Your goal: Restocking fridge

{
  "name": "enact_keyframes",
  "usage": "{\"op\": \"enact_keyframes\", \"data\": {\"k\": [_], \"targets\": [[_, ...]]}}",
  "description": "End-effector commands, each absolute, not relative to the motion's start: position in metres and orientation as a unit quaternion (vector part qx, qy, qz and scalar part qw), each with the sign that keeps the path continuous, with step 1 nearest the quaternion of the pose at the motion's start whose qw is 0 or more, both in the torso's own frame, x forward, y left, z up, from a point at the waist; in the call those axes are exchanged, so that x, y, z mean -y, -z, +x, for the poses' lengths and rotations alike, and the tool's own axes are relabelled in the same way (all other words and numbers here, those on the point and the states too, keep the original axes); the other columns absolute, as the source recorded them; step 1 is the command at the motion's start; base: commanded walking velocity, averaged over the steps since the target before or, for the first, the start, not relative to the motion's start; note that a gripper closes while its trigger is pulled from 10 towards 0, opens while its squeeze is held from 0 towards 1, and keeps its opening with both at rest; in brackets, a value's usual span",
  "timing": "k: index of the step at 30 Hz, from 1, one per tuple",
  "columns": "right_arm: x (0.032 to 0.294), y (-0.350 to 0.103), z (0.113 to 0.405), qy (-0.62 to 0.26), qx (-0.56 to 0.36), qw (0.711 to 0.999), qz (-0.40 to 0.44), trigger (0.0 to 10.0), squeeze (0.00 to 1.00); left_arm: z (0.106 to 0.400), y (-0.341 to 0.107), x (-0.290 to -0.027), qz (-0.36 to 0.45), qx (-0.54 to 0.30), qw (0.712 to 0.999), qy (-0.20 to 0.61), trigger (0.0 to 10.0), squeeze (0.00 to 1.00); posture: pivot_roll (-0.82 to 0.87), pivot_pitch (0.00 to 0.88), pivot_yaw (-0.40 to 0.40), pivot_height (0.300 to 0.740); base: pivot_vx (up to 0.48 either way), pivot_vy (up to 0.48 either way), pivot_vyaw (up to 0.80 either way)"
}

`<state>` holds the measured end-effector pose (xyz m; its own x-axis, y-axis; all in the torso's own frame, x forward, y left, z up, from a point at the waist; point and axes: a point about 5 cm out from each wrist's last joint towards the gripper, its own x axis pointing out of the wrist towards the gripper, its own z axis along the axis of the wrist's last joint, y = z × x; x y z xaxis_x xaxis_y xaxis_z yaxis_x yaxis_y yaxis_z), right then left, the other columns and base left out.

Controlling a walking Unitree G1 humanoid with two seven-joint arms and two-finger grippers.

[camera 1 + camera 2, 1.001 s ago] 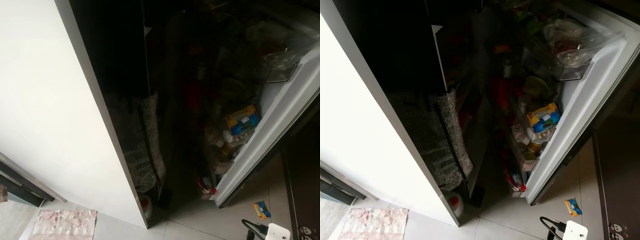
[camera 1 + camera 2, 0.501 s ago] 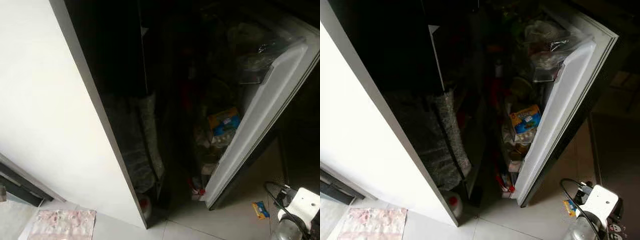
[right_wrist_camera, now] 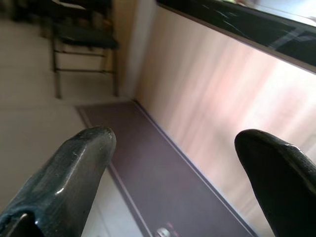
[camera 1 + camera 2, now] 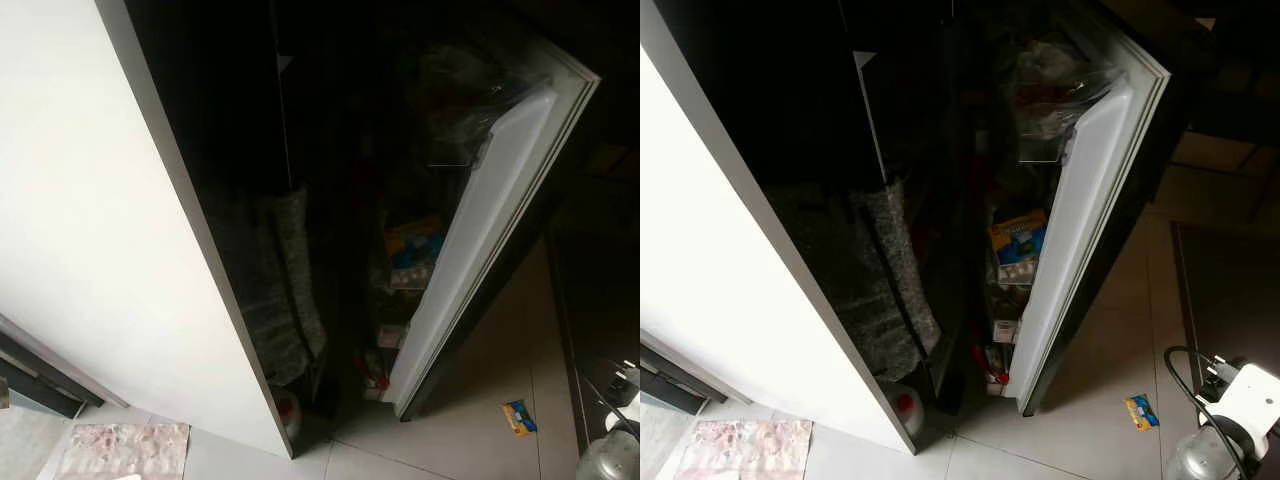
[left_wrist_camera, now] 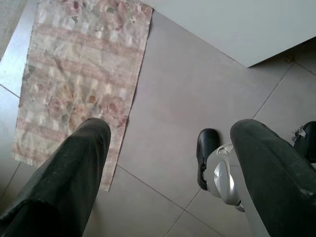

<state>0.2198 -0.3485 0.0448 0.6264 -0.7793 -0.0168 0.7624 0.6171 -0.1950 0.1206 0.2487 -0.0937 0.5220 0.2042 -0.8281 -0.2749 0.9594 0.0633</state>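
Fridge door [image 4: 1080, 230] only partway shut, shelves looking stocked, both tools spread apart and empty, left tool [image 5: 168, 148] aimed at floor, right tool [image 3: 173, 158] off sideways.

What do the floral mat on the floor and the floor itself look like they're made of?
The faded floral mat looks like thin woven fabric: matte, soft-edged, lying limp and flat. The grey floor looks like large ceramic or stone tiles, given its smooth surface with a slight sheen and straight grout lines; which of the two I can't tell.
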Motion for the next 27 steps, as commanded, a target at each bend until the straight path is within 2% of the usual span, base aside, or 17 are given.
{"op": "enact_keyframes", "data": {"k": [1, 6, 10, 17, 20, 22, 27], "targets": [[0.341, -0.056, 0.237, 0.367, -0.036, 0.924, -0.101, 10.0, 0.0, 0.113, 0.097, -0.248, -0.035, -0.486, 0.863, -0.137, 10.0, 0.0, -0.08, 0.023, 0.061, 0.74, 0.0, 0.0, 0.0], [0.345, -0.078, 0.25, 0.354, 0.002, 0.929, -0.105, 10.0, 0.0, 0.11, 0.097, -0.249, -0.036, -0.487, 0.861, -0.141, 10.0, 0.0, -0.08, 0.027, 0.059, 0.74, 0.0, 0.0, 0.0], [0.34, -0.09, 0.262, 0.304, 0.018, 0.945, -0.118, 10.0, 0.0, 0.106, 0.097, -0.254, -0.031, -0.49, 0.859, -0.142, 10.0, 0.0, -0.08, 0.036, 0.063, 0.74, 0.0, 0.0, 0.0], [0.339, -0.109, 0.274, 0.286, 0.046, 0.95, -0.112, 10.0, 0.0, 0.104, 0.094, -0.266, -0.028, -0.489, 0.859, -0.148, 10.0, 0.0, -0.09, 0.043, 0.064, 0.74, 0.0, 0.0, 0.0], [0.331, -0.115, 0.285, 0.248, 0.051, 0.962, -0.101, 10.0, 0.0, 0.105, 0.092, -0.269, -0.026, -0.488, 0.86, -0.148, 10.0, 0.0, -0.09, 0.045, 0.064, 0.74, 0.0, 0.0, 0.0], [0.316, -0.125, 0.304, 0.165, 0.058, 0.982, -0.072, 10.0, 0.0, 0.107, 0.091, -0.271, -0.023, -0.485, 0.862, -0.148, 10.0, 0.0, -0.09, 0.045, 0.064, 0.74, 0.0, 0.0, 0.0], [0.308, -0.129, 0.316, 0.107, 0.051, 0.992, -0.049, 10.0, 0.0, 0.11, 0.093, -0.263, -0.025, -0.486, 0.862, -0.143, 10.0, 0.0, -0.09, 0.047, 0.063, 0.74, 0.0, 0.0, 0.0]]}}
